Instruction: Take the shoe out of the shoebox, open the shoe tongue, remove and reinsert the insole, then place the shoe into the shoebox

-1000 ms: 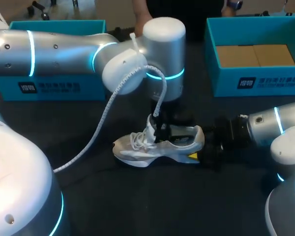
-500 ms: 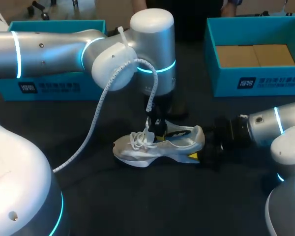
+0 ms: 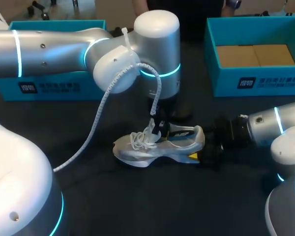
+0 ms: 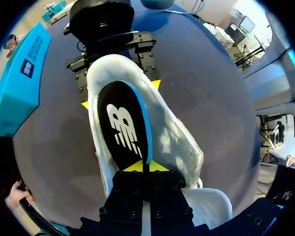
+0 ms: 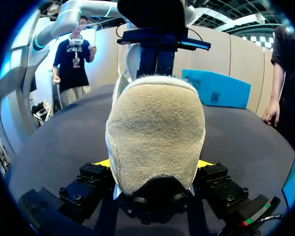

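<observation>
the shoe point(image 3: 157, 145) sits upright on the dark table point(image 3: 187, 196), in front of two teal shoeboxes point(image 3: 255, 73). at the shoe's heel, the right gripper point(image 5: 155, 162) clamps it from both sides. over the shoe's opening, the left gripper point(image 4: 142, 166) is pinched narrow on the toe-ward end of the black insole point(image 4: 123, 125).
</observation>
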Controlling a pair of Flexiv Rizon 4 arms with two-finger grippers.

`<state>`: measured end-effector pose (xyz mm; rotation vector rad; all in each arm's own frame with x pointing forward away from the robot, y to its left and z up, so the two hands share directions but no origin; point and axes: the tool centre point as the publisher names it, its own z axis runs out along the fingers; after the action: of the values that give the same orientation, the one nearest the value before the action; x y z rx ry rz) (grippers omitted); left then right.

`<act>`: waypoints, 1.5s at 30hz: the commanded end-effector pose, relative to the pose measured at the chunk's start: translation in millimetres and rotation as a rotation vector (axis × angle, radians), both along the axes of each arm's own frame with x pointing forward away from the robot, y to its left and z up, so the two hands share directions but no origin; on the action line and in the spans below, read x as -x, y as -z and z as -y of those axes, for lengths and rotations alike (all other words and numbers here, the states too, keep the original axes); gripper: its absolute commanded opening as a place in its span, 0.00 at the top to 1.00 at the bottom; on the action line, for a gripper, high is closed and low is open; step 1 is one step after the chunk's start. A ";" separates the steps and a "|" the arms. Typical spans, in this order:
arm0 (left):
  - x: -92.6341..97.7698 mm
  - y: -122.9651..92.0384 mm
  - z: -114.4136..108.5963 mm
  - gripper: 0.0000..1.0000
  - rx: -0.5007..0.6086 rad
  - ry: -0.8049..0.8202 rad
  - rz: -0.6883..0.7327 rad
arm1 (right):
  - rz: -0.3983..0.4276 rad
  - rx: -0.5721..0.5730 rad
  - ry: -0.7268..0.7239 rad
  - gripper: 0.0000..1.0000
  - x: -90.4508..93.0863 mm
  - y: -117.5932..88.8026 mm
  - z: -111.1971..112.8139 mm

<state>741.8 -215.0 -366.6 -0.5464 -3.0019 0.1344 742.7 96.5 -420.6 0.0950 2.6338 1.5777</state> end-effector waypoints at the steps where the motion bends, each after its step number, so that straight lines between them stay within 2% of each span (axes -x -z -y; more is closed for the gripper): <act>1: 5.0 1.2 8.0 1.00 -0.012 0.002 0.022 | 0.000 0.004 0.001 1.00 -0.6 3.0 0.9; 8: 7.8 -2.1 15.1 1.00 0.001 0.004 0.028 | 0.000 0.004 0.001 1.00 -0.6 3.0 0.9; 21: 12.3 -22.8 9.9 1.00 0.078 -0.023 0.042 | 0.000 0.004 0.001 1.00 -0.6 3.0 0.9; 32: 10.8 -22.3 25.2 1.00 0.107 -0.078 0.061 | 0.000 0.004 0.001 1.00 -0.6 3.0 0.9; 45: 7.6 -27.7 30.9 1.00 0.171 -0.155 0.166 | 0.000 0.004 0.001 1.00 -0.6 3.0 0.9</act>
<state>737.9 -247.6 -339.6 -0.3616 -3.1962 0.3611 742.8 95.6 -420.7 0.0956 2.6343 1.5771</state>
